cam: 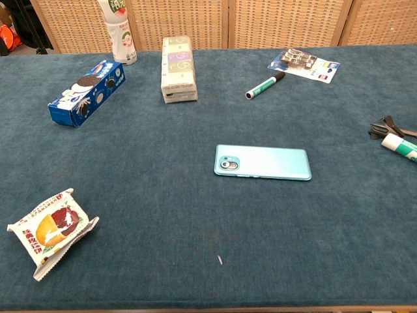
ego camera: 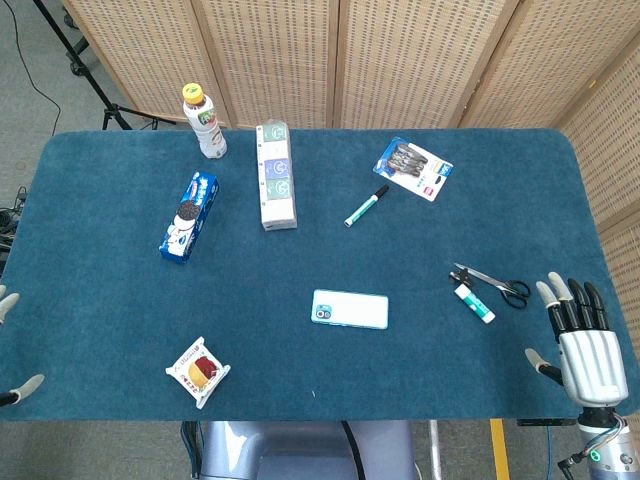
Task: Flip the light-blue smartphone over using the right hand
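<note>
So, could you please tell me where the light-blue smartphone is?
The light-blue smartphone lies near the table's centre in the head view, camera side up, left of the scissors.

**Silver hand, black fingers, grey tips**

The right hand (ego camera: 583, 345), at the near right corner of the blue table (ego camera: 300, 250), has a ribbed silver-grey back and black fingers (ego camera: 570, 315), some ending in pale grey tips. Its wrist carries a small green-lit ring and a thin cable. At the table's near left edge, only three grey fingertips of the left hand (ego camera: 12, 345) show.
</note>
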{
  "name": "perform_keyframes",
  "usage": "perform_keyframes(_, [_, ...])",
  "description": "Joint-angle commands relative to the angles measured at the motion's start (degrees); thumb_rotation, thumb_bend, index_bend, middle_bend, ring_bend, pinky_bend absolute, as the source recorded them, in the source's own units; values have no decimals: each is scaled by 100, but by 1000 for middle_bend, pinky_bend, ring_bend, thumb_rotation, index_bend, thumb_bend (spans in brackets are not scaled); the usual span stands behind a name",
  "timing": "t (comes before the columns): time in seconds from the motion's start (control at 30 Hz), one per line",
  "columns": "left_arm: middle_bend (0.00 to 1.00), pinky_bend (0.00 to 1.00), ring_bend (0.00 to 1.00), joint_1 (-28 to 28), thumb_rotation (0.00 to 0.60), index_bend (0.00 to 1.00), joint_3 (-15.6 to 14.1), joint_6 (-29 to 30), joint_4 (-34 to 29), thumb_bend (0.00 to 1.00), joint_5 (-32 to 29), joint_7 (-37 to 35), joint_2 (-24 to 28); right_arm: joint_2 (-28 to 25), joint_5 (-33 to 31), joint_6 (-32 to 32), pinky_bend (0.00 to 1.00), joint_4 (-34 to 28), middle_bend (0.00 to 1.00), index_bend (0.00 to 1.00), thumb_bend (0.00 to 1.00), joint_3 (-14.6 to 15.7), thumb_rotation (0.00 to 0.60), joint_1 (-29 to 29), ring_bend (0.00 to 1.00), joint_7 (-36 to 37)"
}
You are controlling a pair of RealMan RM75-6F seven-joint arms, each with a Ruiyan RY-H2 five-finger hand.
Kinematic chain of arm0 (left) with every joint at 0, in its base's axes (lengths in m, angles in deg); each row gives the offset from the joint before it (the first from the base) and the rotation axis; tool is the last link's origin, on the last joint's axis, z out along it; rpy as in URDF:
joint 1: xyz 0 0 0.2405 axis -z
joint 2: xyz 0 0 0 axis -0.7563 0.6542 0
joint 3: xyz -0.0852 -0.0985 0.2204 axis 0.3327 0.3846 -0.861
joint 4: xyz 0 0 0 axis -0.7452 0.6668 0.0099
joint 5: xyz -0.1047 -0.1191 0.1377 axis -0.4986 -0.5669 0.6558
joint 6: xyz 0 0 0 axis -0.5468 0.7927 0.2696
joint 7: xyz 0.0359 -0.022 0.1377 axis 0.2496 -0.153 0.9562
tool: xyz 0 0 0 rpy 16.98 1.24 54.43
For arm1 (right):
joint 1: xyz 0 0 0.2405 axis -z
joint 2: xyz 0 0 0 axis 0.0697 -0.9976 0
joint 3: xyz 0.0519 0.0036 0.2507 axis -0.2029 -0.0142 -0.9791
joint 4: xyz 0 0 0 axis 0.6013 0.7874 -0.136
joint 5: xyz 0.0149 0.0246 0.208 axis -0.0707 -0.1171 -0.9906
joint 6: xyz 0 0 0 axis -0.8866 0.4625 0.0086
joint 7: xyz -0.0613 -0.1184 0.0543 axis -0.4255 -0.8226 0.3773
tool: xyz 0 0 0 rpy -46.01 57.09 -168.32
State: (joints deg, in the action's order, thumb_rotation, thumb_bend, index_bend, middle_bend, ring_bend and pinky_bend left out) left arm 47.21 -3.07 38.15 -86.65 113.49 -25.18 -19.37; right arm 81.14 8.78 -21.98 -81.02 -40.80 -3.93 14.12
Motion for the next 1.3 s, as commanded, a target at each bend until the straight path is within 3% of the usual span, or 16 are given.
perform_keyframes(0.03, [0,0,0,2,600,0,1,-7,-5,0,-10,-23,6,9,48,24,1,-27,0,59,0,-30,600,26,0,-50])
perform_keyframes(0.27, [0,0,0,-5,600,0,7,22,-37,0,-3,-112,41,192,222,397,1,-15,0,59,0,42,600,-57,0,-139])
perform_keyframes(0.43, [0,0,0,31,600,0,30,-39,-49,0,-49,-72,33,478,285,1142,1,-102,0,59,3,-40,600,-474,0,-303])
perform_keyframes(0.5, [0,0,0,62,600,0,41,-106,-60,0,-94,-27,29,629,199,1572,1,-187,0,59,64,-163,600,-738,0,-517])
perform_keyframes(0.67, [0,0,0,80,600,0,89,-135,-101,0,-215,-47,49,1125,-188,2493,1,-290,0,59,364,-471,600,-1295,0,-1109])
perform_keyframes(0.77, [0,0,0,80,600,0,96,-140,-102,0,-244,-93,68,1437,-500,2865,1,-298,0,59,444,-583,600,-1484,0,-1388])
perform_keyframes(0.93, [0,0,0,101,600,0,111,-189,-73,0,-303,-224,123,2019,-900,3221,1,-15,0,59,449,-718,600,-1749,0,-2011])
perform_keyframes(1.3, [0,0,0,97,600,0,117,-167,-14,0,-291,-502,217,2898,-1370,3476,1,622,0,59,452,-731,600,-1961,0,-2510])
